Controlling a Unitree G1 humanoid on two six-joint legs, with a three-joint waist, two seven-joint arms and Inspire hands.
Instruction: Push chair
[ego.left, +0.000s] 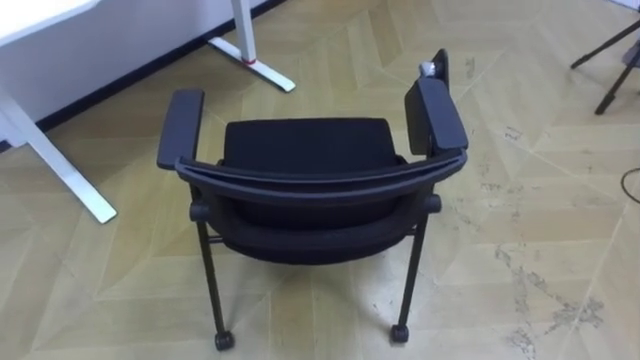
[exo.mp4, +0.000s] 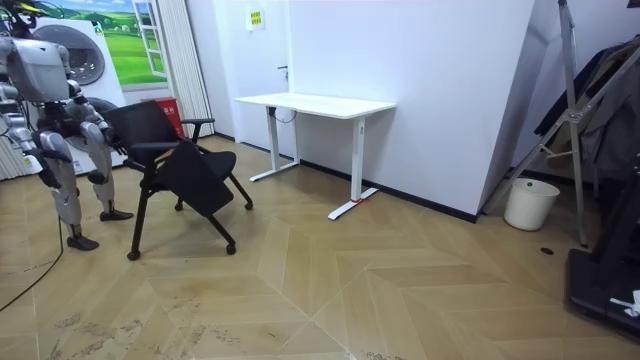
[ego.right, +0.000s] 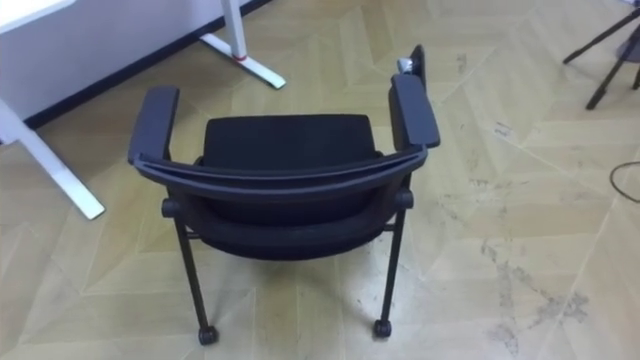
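A black chair (ego.left: 310, 185) with two armrests and small castors stands on the wooden floor right in front of me, its curved backrest (ego.left: 320, 178) toward me and its seat facing away. In the room view the chair (exo.mp4: 185, 165) is at the left, and I stand just behind it. My left hand (exo.mp4: 110, 147) is up near the backrest. My right hand (exo.mp4: 55, 160) hangs lower at my side. Both are too small there to read their fingers.
A white desk (exo.mp4: 315, 103) stands against the wall ahead; its legs (ego.left: 60, 165) show to the chair's front left. Dark tripod legs (ego.left: 610, 60) are at the far right. A white bucket (exo.mp4: 530, 203) sits by the wall, with open floor between.
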